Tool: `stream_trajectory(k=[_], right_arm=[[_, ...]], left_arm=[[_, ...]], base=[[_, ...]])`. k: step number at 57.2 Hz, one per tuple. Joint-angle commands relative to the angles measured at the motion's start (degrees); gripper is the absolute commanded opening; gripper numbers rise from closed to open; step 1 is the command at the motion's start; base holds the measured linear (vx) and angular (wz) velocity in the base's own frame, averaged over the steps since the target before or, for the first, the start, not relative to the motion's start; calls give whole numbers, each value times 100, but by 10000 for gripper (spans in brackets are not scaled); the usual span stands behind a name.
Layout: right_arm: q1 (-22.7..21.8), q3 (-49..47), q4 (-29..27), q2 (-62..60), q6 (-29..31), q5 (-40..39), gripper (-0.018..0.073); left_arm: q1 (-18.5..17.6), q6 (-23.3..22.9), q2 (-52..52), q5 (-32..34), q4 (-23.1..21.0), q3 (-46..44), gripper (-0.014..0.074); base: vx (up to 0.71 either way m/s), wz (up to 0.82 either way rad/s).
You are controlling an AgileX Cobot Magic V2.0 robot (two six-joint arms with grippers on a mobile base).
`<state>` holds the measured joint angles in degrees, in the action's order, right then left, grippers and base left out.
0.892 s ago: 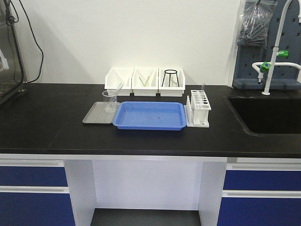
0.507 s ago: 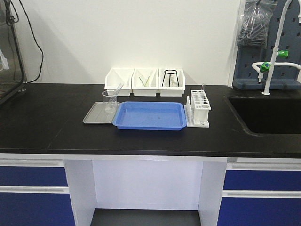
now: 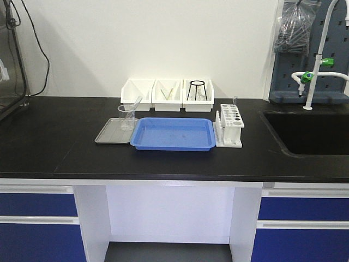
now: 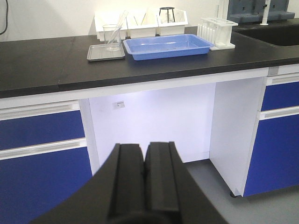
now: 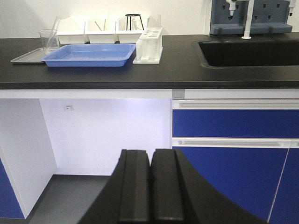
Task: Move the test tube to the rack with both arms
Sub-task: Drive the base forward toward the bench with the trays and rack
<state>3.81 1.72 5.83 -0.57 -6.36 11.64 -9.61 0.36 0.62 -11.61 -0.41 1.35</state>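
The left gripper (image 4: pixel 144 149) was clenched, its two black fingers (image 4: pixel 129 177) pressed flat together with nothing between them. It sat low in front of the bench, below the level of the black counter (image 4: pixel 42 63). Ahead of and above this gripper, slightly to its left, a grey tray (image 4: pixel 96 54) lay on the counter with a clear beaker (image 4: pixel 111 38) standing on it. The test tube (image 4: pixel 123 19) leaned inside the beaker, its upper end tilted away to the gripper's right. Just to the right of the grey tray, and touching it or nearly so, lay a blue tray (image 4: pixel 168 44). Farther right stood the rack (image 4: pixel 219 33), just beside the blue tray's right edge. Three white bins (image 3: pixel 167 95) stood in a row beyond both trays, against the wall. The right gripper (image 5: pixel 150 154) was likewise clenched on nothing, its fingers (image 5: pixel 163 186) closed against each other, and it too sat below counter level. From this gripper the rack stood almost straight ahead and above, with the blue tray, beaker and test tube off to its left, well apart from both grippers. A sink (image 5: pixel 243 52) was set into the counter ahead of and to the right of the right gripper. A slim clear upright item showed at the rack's far side, too small to identify.
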Motion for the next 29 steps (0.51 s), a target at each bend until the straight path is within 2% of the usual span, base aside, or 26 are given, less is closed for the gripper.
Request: stream_trajectory(k=[1,29], right_arm=[[-26,111,34,-47,32,-450,-8],[-26,111,34,-47,32,-450,-8]], left_arm=[[0,-5,75,447,-48,-125,-7],[0,-5,75,447,-48,-125,-7]], base=[[1,-3],[7,-5]])
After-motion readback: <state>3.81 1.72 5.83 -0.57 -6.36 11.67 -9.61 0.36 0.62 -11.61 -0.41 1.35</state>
